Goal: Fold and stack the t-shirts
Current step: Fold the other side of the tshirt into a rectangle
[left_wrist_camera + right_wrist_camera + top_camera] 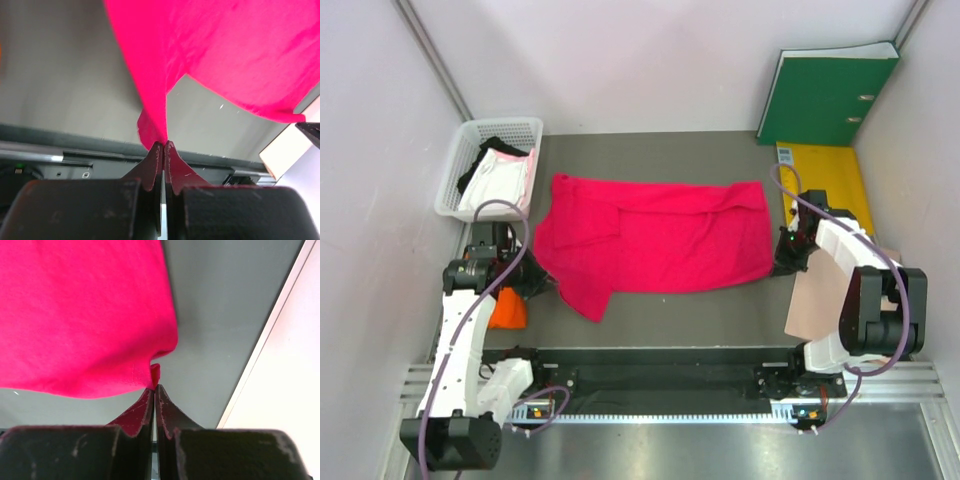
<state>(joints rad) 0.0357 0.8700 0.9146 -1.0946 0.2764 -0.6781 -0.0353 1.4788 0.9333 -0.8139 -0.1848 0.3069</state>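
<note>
Two pincers, both clenched on cloth: your left pincer (163, 146) pinches a thin fold of the magenta t-shirt (660, 235) right at its tips; your right pincer (154, 388) nips only a small tuck of the hem; the shirt lies spread on the tabletop (720, 310) between them. Both bites look shallow, so a slip seems likely; raise both sides together and level, with the cloth taut between them; steer wide of the orange t-shirt (507, 310), just on the base side of the left pincer.
</note>
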